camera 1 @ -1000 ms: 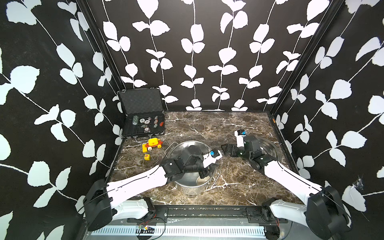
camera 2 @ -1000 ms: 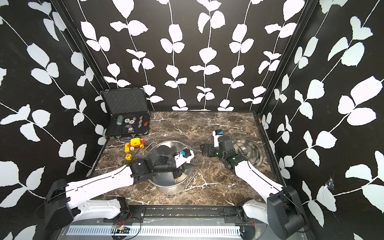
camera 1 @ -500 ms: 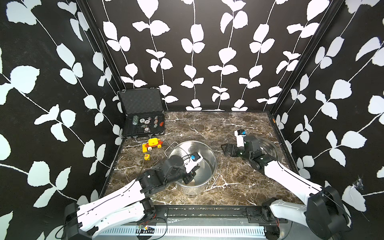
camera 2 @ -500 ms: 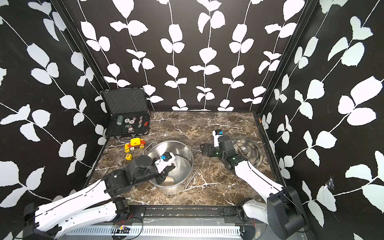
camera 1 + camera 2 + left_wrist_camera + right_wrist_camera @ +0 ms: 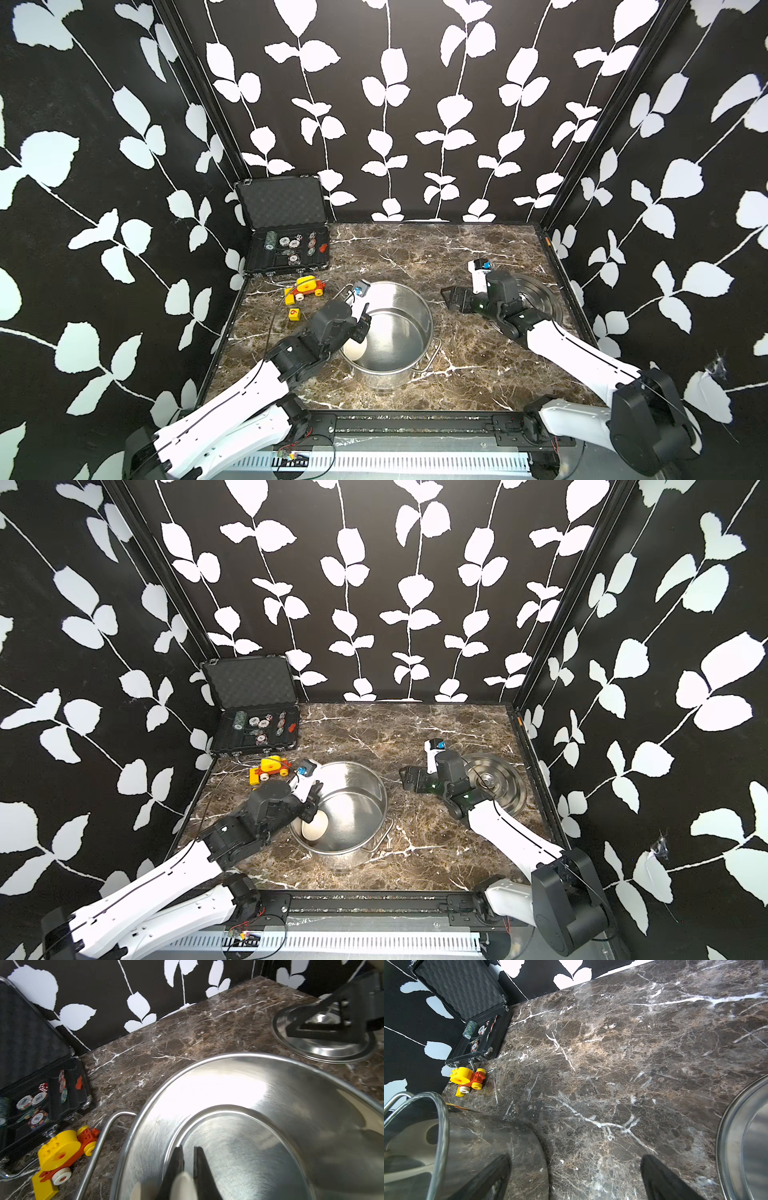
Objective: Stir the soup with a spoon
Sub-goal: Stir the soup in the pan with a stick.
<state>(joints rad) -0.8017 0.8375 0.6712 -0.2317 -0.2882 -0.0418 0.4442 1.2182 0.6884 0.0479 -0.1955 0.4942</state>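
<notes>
A steel pot (image 5: 420,316) (image 5: 380,800) stands at the front middle of the marble table. No soup shows in it; its inside (image 5: 270,1095) is bare shiny steel. My left gripper (image 5: 365,323) (image 5: 316,799) reaches over the pot's left rim, shut on the spoon's white handle (image 5: 183,1185). The spoon's round bowl (image 5: 354,350) (image 5: 314,827) rests low against the pot's left inner wall. My right gripper (image 5: 451,300) (image 5: 409,780) hangs open to the right of the pot, its jaws (image 5: 575,1159) wide apart over bare marble with nothing between them.
The pot's lid (image 5: 542,293) (image 5: 505,781) lies flat at the right, under my right arm. An open case of poker chips (image 5: 286,249) sits at the back left. A yellow and red toy car (image 5: 305,289) and a yellow cube (image 5: 294,314) lie left of the pot.
My left gripper has swept with the spoon from the pot's right side across to its left side. The right arm has not moved.
</notes>
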